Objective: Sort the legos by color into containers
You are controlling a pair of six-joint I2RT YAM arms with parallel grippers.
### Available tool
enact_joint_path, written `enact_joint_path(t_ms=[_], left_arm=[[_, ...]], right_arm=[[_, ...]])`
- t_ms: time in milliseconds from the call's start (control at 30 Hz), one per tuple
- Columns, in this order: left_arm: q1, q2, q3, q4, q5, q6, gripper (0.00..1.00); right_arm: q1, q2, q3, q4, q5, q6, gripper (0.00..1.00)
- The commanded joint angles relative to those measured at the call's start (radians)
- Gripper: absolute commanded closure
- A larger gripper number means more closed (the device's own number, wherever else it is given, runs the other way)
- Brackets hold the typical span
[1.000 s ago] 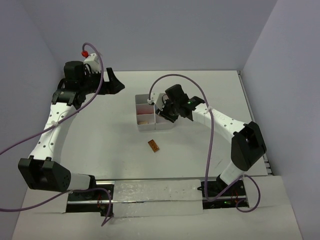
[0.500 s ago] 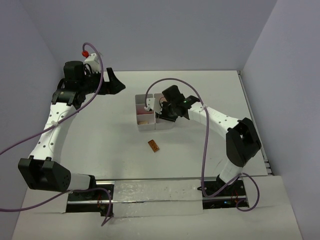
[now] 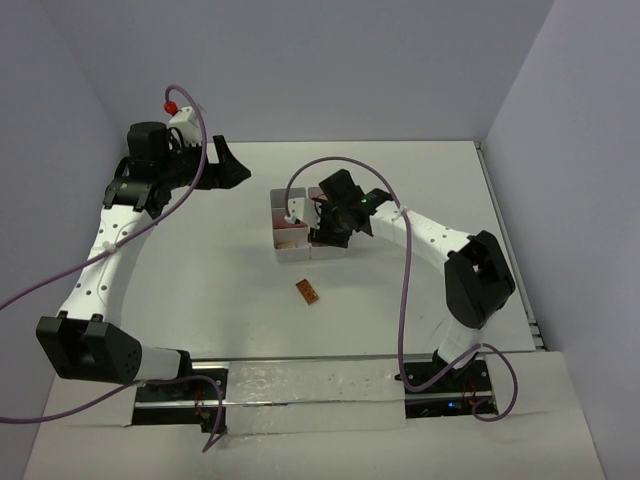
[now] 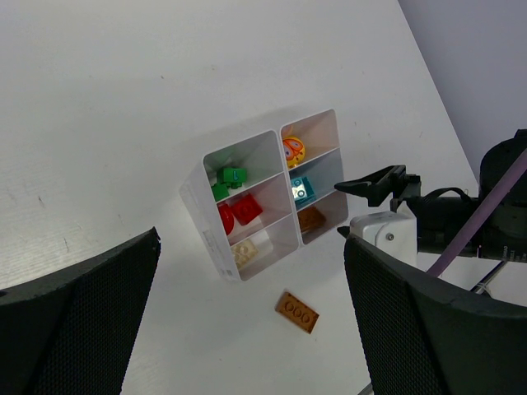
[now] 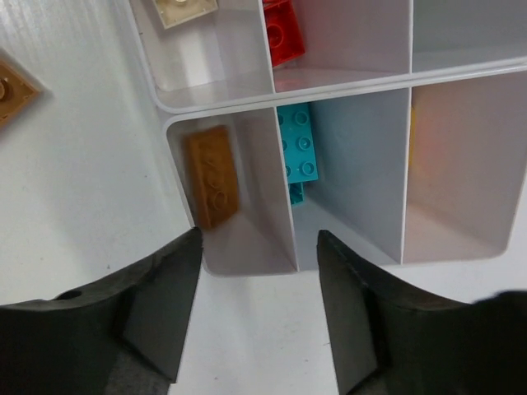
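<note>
The white six-compartment tray (image 3: 277,232) sits mid-table. The left wrist view shows its outer wall (image 4: 202,222) and green (image 4: 227,179), red (image 4: 239,212), cream (image 4: 245,252), orange-yellow (image 4: 292,151), teal (image 4: 301,189) and brown (image 4: 310,218) bricks, each colour in its own compartment. A loose orange-brown brick (image 3: 307,292) lies on the table in front of the tray. My right gripper (image 3: 327,222) hovers open and empty over the tray's right edge (image 5: 259,329), above the brown (image 5: 212,175) and teal (image 5: 298,148) bricks. My left gripper (image 3: 226,165) is open and empty, high at the far left.
Walls close the table at the back and on both sides. The loose brick also shows in the left wrist view (image 4: 296,312) and at the left edge of the right wrist view (image 5: 12,86). The right arm's purple cable (image 3: 330,165) loops over the tray.
My right gripper has turned, staying over the tray, and the arm's elbow has swung in. The left arm and the loose brick have not moved.
</note>
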Motion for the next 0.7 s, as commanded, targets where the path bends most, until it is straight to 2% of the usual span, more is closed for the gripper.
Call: enact_joint_path(t_ms=[0,100,233,300,333,467,667], left_arm=[[0.006,-0.008,0.017,0.035,0.011,0.003,0.01],[0.006,-0.003,0.023,0.033,0.010,-0.001,0.01],[0.007,-0.017,0.021,0.043,-0.021,-0.019,0.01],[0.010,-0.027,0.015,0.049,-0.063,-0.047,0.01],[0.011,-0.030,0.017,0.045,-0.092,-0.053,0.01],[0.016,-0.045,0.016,0.034,-0.220,-0.120,0.01],[0.032,-0.096,-0.041,0.057,-0.358,-0.170,0.01]], right_arm=[[0.016,-0.012,0.036,-0.017,0.003,-0.004,0.30],[0.020,-0.033,0.044,-0.016,0.007,0.012,0.28],[0.020,-0.112,0.078,-0.019,-0.068,0.119,0.29],[0.020,-0.167,0.100,-0.024,-0.141,0.317,0.31],[0.021,-0.173,0.108,-0.038,-0.172,0.361,0.31],[0.024,-0.187,0.103,-0.082,-0.201,0.640,0.32],[0.049,-0.187,-0.059,-0.032,-0.229,0.773,0.28]])
